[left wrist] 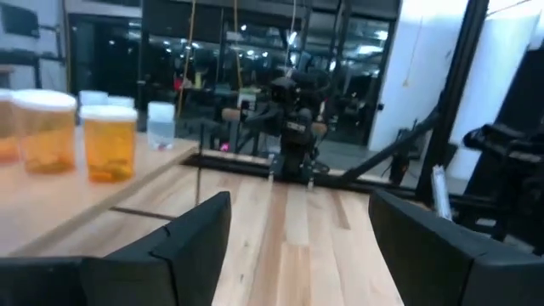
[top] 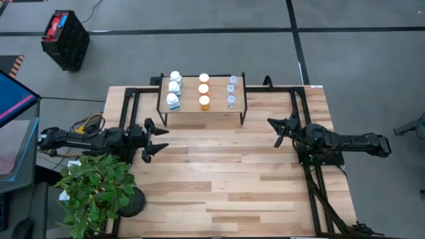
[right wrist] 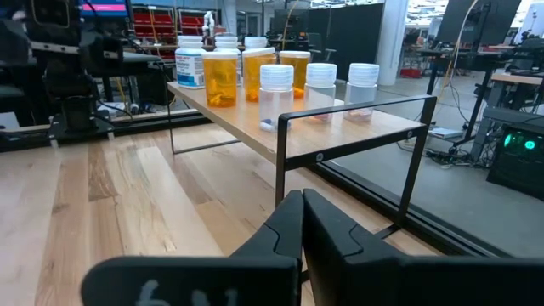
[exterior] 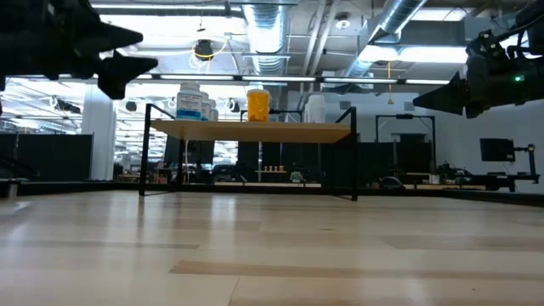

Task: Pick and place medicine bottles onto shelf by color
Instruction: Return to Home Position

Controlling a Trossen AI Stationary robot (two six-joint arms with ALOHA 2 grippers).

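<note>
The left gripper (top: 158, 140) hangs over the wooden table (top: 226, 192) with its two fingers spread wide and nothing between them; its wrist view shows only bare planks in the gap. The right gripper (top: 279, 131) faces it from across the table, fingers pressed together and holding nothing.

The shelf (top: 217, 106) stands between the two grippers and a little further forward, well apart from both. All nine bottles stand upright on it, in three rows of three. The white bottles (top: 174, 87) form the row on the left gripper's side. The orange bottles (top: 204, 89) take the middle. The clear bottles (top: 232, 91) form the row nearest the right gripper, and from that gripper's wrist view they stand in front, with the orange ones behind them.

A potted plant (top: 96, 189) sits just beside the left arm.
</note>
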